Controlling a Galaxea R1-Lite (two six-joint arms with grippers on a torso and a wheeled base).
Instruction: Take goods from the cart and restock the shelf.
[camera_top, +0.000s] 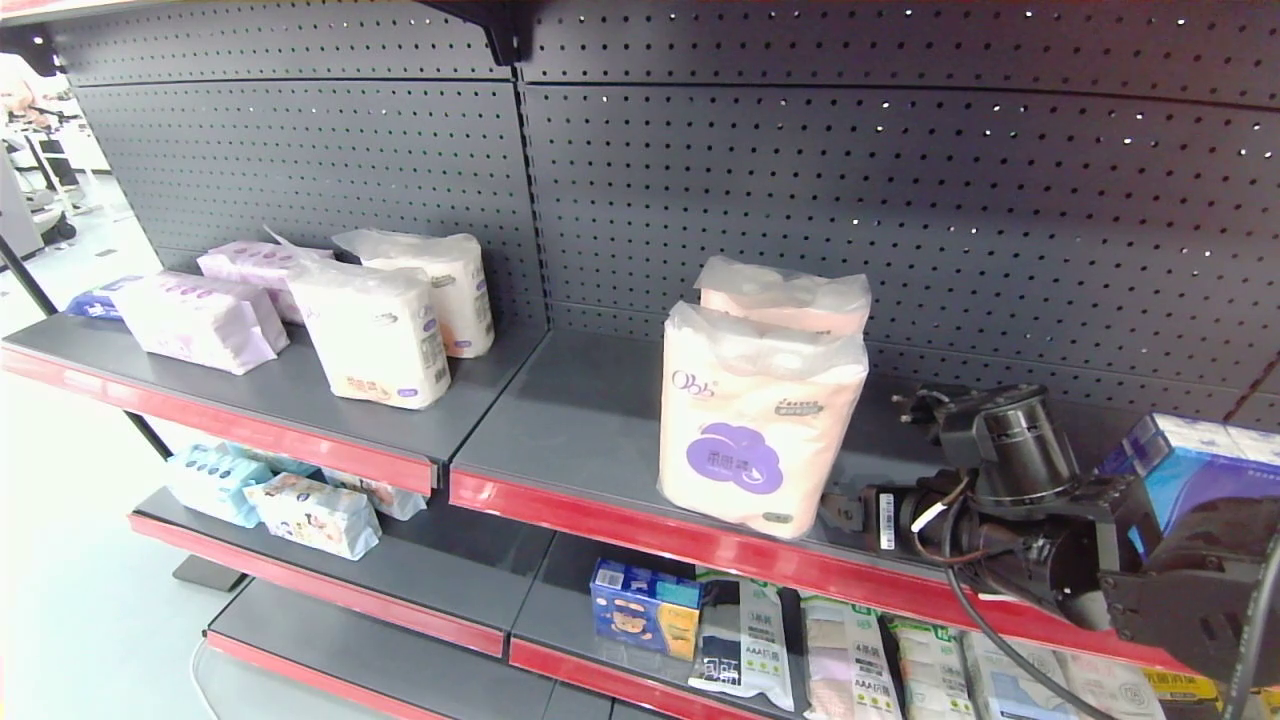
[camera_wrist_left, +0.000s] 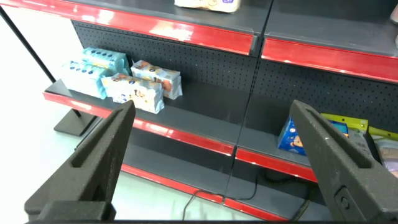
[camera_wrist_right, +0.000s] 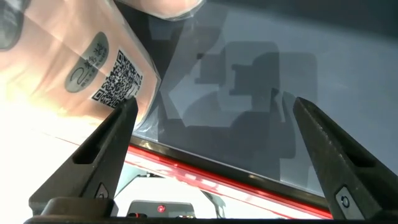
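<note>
A pink toilet-roll pack (camera_top: 757, 425) stands upright near the front edge of the middle shelf (camera_top: 580, 420), and a second pink pack (camera_top: 785, 292) sits just behind it. My right gripper (camera_top: 840, 515) is at the shelf's red front lip, right beside the front pack's lower right corner. In the right wrist view this gripper (camera_wrist_right: 211, 162) is open, with the pack (camera_wrist_right: 68, 56) just outside one finger and bare shelf between the fingers. My left gripper (camera_wrist_left: 211, 155) is open and holds nothing, facing the lower shelves.
White roll packs (camera_top: 375, 335) and purple packs (camera_top: 200, 320) fill the left shelf section. A blue tissue pack (camera_top: 1190, 465) sits behind my right arm. Lower shelves hold light-blue packs (camera_wrist_left: 93, 71), a blue box (camera_wrist_left: 292, 134) and flat packets (camera_top: 850, 660). Bare shelf lies between the two groups.
</note>
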